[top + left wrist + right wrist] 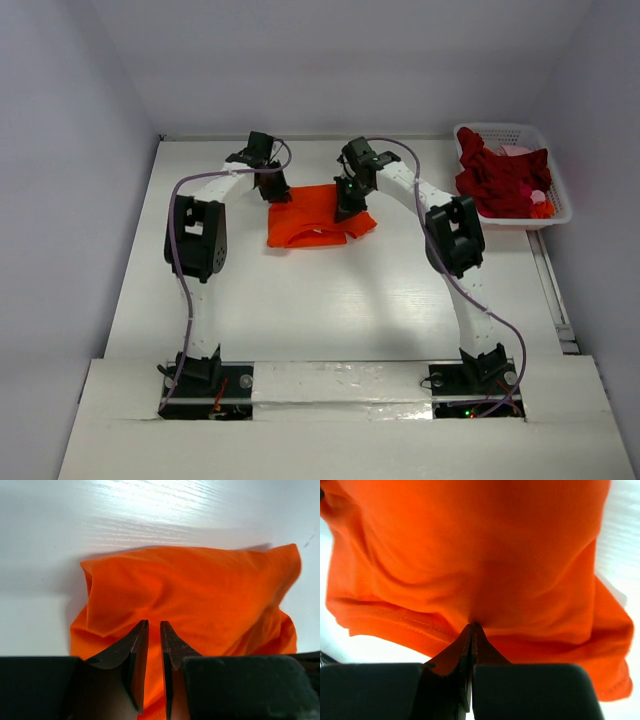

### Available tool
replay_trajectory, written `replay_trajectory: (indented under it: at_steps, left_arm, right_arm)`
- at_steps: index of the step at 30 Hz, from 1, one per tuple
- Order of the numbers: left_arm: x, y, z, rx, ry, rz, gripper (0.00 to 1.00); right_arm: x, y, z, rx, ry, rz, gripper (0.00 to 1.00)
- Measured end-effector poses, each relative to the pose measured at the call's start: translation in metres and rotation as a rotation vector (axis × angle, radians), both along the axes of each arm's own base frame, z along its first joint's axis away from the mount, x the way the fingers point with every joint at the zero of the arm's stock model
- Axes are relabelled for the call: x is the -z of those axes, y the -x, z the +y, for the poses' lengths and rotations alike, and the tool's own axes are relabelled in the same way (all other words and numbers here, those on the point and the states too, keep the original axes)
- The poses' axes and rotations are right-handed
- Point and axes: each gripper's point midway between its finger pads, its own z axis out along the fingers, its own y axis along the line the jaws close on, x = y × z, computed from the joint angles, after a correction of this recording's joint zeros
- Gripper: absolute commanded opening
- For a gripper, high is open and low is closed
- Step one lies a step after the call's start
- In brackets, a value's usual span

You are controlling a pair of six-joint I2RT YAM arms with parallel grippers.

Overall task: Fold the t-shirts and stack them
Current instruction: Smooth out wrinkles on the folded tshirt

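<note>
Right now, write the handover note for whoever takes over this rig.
Left gripper: nearly shut at the edge of the orange shirt; whether it grips cloth is unclear.
Right gripper: shut on the orange shirt.
The orange shirt lies fairly flat mid-table. The dark red shirts are heaped in the basket, far right.
Done: nothing folded or stacked yet.
Left: fold the orange shirt, then fold and stack the rest.

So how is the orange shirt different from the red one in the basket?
The orange t-shirt lies fairly flat on the table; the dark red t-shirt is crumpled in the white basket. The right gripper pinches the orange t-shirt; no gripper touches the dark red t-shirt. Both are soft cloth.
</note>
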Motion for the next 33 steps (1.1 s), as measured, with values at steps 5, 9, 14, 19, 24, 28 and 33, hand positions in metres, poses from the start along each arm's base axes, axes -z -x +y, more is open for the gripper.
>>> replay_trajectory:
  at_steps: [5,9,14,19,24,28,33]
  left_arm:
    - [0.018,-0.008,-0.003,0.004,-0.002,0.033,0.13]
    - [0.031,-0.011,-0.005,0.007,-0.004,0.058,0.13]
    - [0.033,-0.010,-0.008,0.017,0.012,0.065,0.13]
    - [0.037,-0.009,-0.012,0.026,0.040,0.059,0.13]
    - [0.037,-0.008,-0.013,0.028,0.062,0.042,0.13]
    - [0.037,-0.006,-0.015,0.029,0.074,0.027,0.13]
    - [0.038,0.001,-0.021,0.040,0.082,0.015,0.12]
  right_arm:
    - [0.019,0.011,0.000,0.000,0.005,0.038,0.00]
    - [0.033,0.020,-0.002,0.014,0.003,0.076,0.00]
    - [0.031,0.024,-0.002,0.030,-0.017,0.072,0.00]
    - [0.032,0.029,-0.004,0.039,-0.021,0.073,0.00]
    - [0.033,0.035,-0.008,0.048,-0.017,0.079,0.00]
    - [0.035,0.036,-0.008,0.055,-0.020,0.080,0.00]
    - [0.034,0.041,-0.011,0.061,-0.021,0.083,0.00]
